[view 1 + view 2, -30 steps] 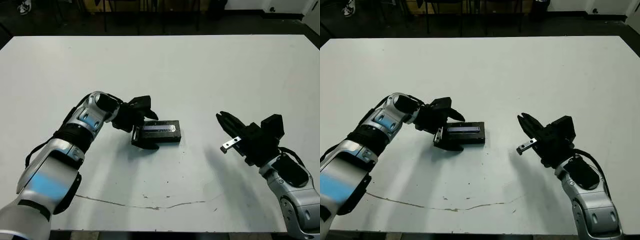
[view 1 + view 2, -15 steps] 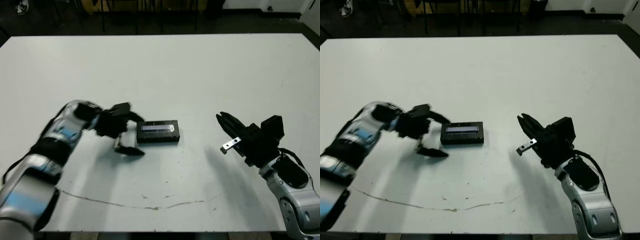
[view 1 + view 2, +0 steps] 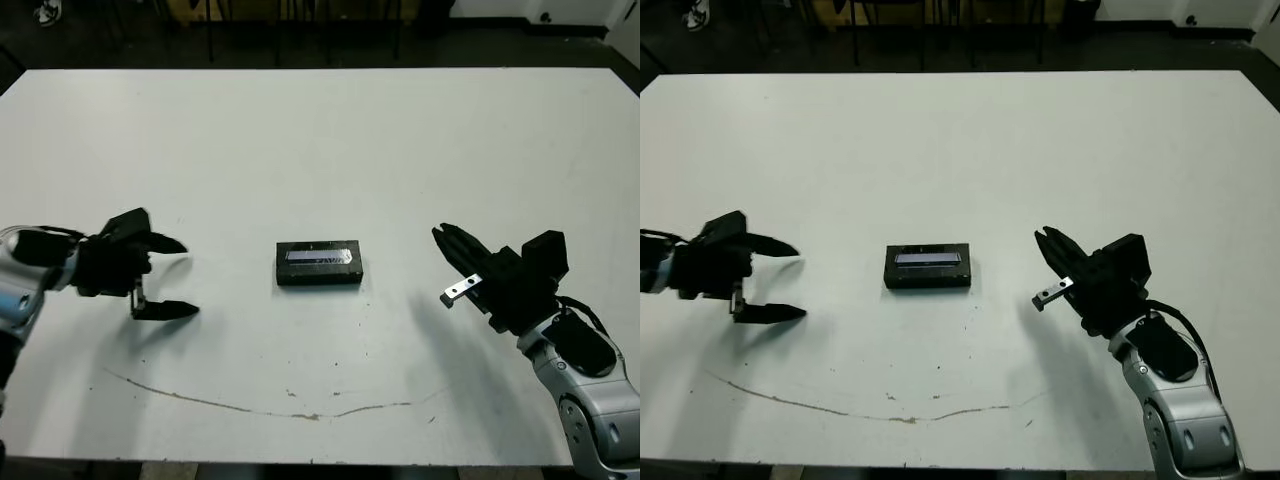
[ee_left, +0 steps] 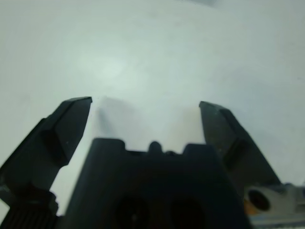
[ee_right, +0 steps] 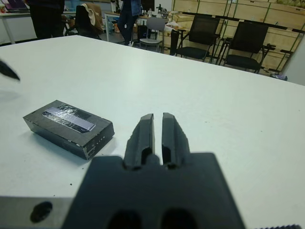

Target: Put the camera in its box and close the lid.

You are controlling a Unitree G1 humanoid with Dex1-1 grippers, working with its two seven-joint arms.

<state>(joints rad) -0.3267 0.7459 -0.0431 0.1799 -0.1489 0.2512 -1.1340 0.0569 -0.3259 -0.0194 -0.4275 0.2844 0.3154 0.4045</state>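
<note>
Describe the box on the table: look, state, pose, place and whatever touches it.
The box is a small, shallow black rectangle with square corners, and its lid is on, showing a pale grey strip along its top face. It lies flat on the white table, near the middle, long side running left to right. Nothing but the table touches it: the left pincer is open well off to its left and the right pincer is shut to its right.

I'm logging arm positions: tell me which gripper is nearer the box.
Right, by a little. The right gripper is off the closed box's right end; the left gripper sits farther off beyond its left end. Neither touches it.
</note>
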